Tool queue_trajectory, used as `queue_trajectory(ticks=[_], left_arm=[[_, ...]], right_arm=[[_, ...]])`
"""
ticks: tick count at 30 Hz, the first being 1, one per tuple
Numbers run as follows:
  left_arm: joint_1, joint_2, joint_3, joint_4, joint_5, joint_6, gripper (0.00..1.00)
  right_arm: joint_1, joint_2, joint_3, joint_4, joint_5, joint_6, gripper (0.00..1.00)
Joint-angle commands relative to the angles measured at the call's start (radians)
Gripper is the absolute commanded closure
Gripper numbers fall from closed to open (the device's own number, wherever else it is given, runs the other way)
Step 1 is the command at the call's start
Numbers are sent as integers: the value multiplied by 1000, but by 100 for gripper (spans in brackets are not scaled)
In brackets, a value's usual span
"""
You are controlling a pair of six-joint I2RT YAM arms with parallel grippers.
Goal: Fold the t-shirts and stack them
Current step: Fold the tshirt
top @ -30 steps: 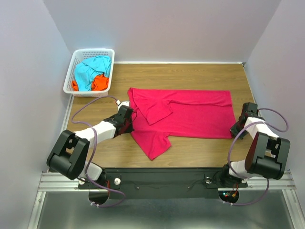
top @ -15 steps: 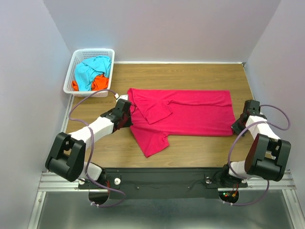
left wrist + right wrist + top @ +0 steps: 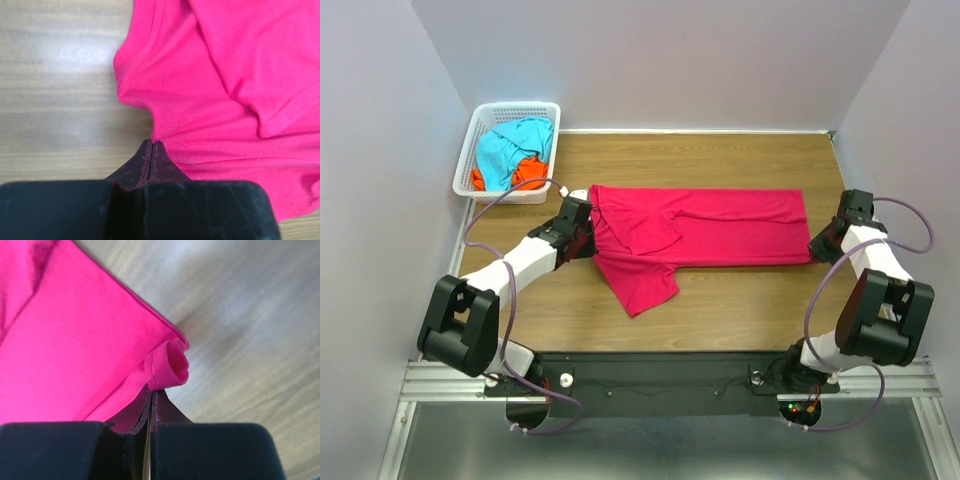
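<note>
The crimson-pink t-shirt (image 3: 720,228) lies spread across the middle of the wooden table, one sleeve folded over its body and the other hanging toward the near edge. My left gripper (image 3: 586,238) is shut on the shirt's left edge (image 3: 165,125); its fingertips (image 3: 151,146) pinch the cloth. My right gripper (image 3: 817,250) is shut on the shirt's near right corner (image 3: 170,365), which is bunched at the fingertips. The turquoise-blue t-shirt (image 3: 508,145) and the orange t-shirt (image 3: 528,172) lie crumpled in the basket.
The white lattice basket (image 3: 472,144) stands at the far left corner of the table (image 3: 720,300). Grey walls close in the left, far and right sides.
Both grippers have moved away from the near edge, carrying the shirt's near edge with them. The shirt's body is now narrower and the hanging sleeve has shifted toward the far side.
</note>
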Motion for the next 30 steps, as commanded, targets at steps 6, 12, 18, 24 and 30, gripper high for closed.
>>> queue_trajectory(ticks=[6, 12, 18, 24, 30], left_arm=[[22, 68, 112, 19, 5, 43, 100], [29, 124, 147, 34, 2, 51, 100], [44, 150, 155, 47, 6, 53, 100], [59, 171, 156, 64, 14, 57, 100], [78, 191, 166, 71, 22, 66, 100]], right_arm=[[-5, 122, 132, 14, -50, -50, 99], [-4, 171, 177, 14, -51, -71, 98], [10, 196, 203, 14, -53, -85, 96], [26, 233, 230, 12, -45, -91, 96], [35, 259, 264, 12, -34, -97, 96]])
